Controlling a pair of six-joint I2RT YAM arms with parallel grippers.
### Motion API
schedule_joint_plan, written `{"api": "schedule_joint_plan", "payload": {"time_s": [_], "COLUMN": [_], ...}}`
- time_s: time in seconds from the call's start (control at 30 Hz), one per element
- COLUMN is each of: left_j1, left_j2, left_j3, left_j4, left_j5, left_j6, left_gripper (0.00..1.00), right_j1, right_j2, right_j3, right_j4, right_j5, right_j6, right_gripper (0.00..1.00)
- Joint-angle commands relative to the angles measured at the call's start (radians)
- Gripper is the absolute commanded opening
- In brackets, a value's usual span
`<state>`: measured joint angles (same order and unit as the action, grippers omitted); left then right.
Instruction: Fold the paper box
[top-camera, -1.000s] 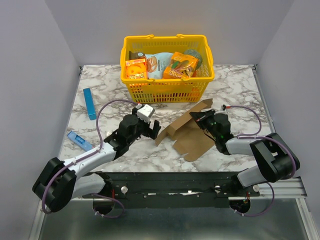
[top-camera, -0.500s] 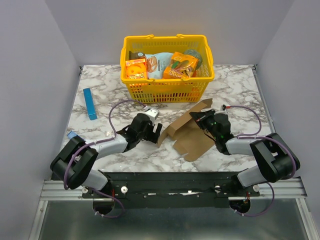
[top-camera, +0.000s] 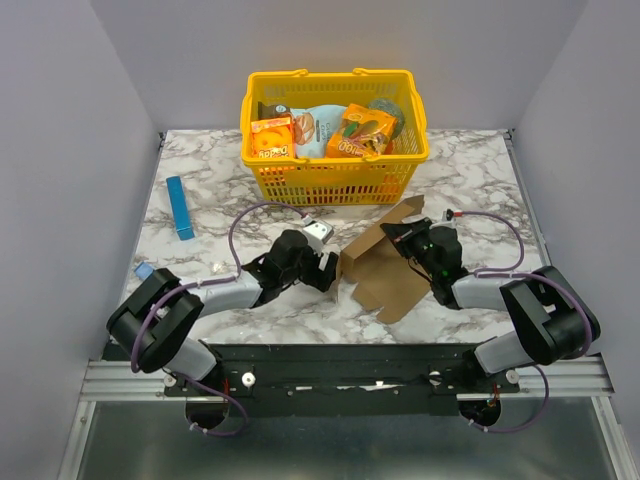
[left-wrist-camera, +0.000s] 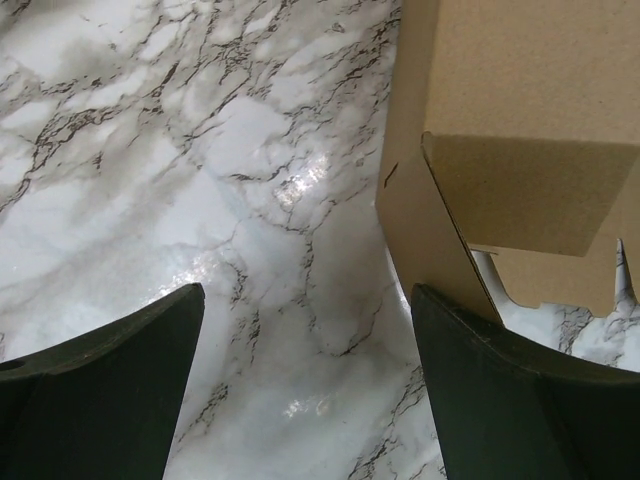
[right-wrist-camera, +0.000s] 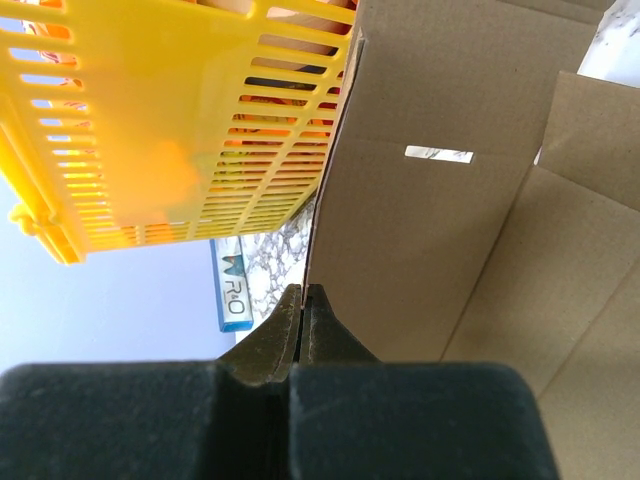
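In the right wrist view we see the right gripper (right-wrist-camera: 302, 300) pinching the box (top-camera: 385, 275) edge, which is unclear from overhead. Left gripper (left-wrist-camera: 308, 300) gapes beside the box, mid-table; basket (top-camera: 335, 182) just behind.

Left jaws wide, right jaws pinched

We get bright, even light from overhead, shadows soft; glare glints off the marble surface (left-wrist-camera: 290, 185), and the near fingers (left-wrist-camera: 100, 400) loom dark and blurred in both wrist views.
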<state>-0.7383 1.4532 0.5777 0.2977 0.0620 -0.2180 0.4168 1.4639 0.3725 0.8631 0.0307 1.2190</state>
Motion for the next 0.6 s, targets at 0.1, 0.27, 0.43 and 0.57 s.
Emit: {"api": "schedule_joint_plan", "payload": {"time_s": [0.1, 0.27, 0.43, 0.57], "left_j1": [-0.036, -0.047, -0.052, -0.055], "left_j2": [0.064, 0.09, 0.111, 0.141], "left_j3": [0.002, -0.002, -0.006, -0.006], "left_j4": [0.176, 0.237, 0.332, 0.415], "left_j5": [0.073, 0.061, 0.051, 0.07], "left_j6": [-0.053, -0.063, -0.061, -0.07], "left_gripper": [0.93, 0.92, 0.92, 0.91], "right_j1": [-0.003, -0.003, -0.004, -0.003], "right_j2": [-0.007, -0.005, 0.007, 0.012], "right_j3": [-0.02, -0.023, -0.021, -0.026], "right_j4": [-0.045, -0.045, -0.042, -0.035], "right_j5": [0.02, 0.02, 0.012, 0.008], "right_j6": [-0.024, -0.023, -0.023, -0.019], "right_gripper": [0.01, 0.01, 0.01, 0.01]}}
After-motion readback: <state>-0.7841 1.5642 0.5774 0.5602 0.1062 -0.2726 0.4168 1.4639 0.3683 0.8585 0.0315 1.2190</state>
